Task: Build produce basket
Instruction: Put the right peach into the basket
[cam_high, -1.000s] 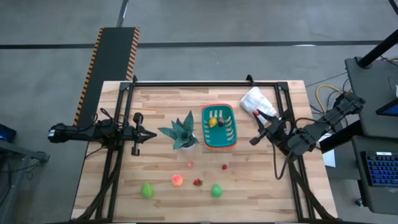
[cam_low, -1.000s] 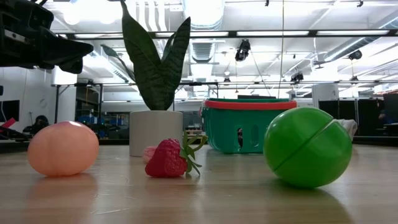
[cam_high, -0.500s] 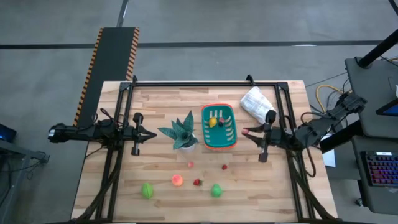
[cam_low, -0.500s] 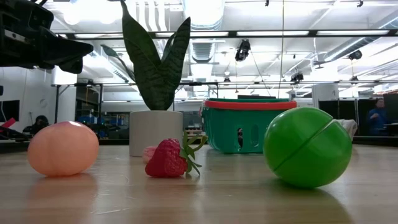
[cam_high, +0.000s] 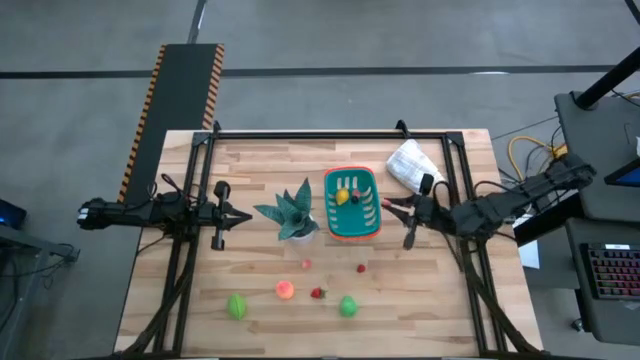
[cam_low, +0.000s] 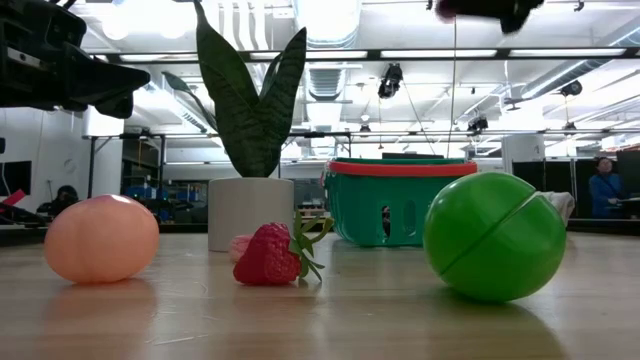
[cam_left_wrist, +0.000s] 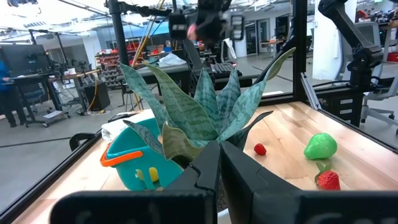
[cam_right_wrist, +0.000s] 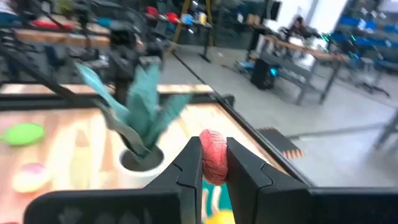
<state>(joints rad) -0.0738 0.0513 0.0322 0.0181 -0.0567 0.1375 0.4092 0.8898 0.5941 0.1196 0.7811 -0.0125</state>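
Note:
The teal basket (cam_high: 352, 203) with an orange handle stands mid-table and holds a yellow piece (cam_high: 343, 196). More produce lies near the front edge: a green piece (cam_high: 236, 305), a peach one (cam_high: 285, 290), a strawberry (cam_high: 318, 293), a second green piece (cam_high: 347, 306) and a small red one (cam_high: 361, 268). My right gripper (cam_high: 392, 207) hovers just right of the basket, shut on a small red toy fruit (cam_right_wrist: 213, 163). Shut and holding nothing, my left gripper (cam_high: 240, 215) waits left of the plant. My right gripper pinches the red toy fruit's two sides (cam_right_wrist: 205, 167) between its two fingers, at their free ends. The fingers point about level toward the table's left, at the basket. The fruit is lifted clear of the table.
A potted teal spiky plant (cam_high: 292, 212) stands left of the basket, between the two grippers. A white bag (cam_high: 412, 162) lies at the far right. A tiny pink piece (cam_high: 306, 264) sits in front of the plant. A black frame runs along the table's edges.
My right gripper has swung round and moved toward the basket, carrying the red toy fruit; its fingers now point at the basket's right side. It now shows at the top of the low view.

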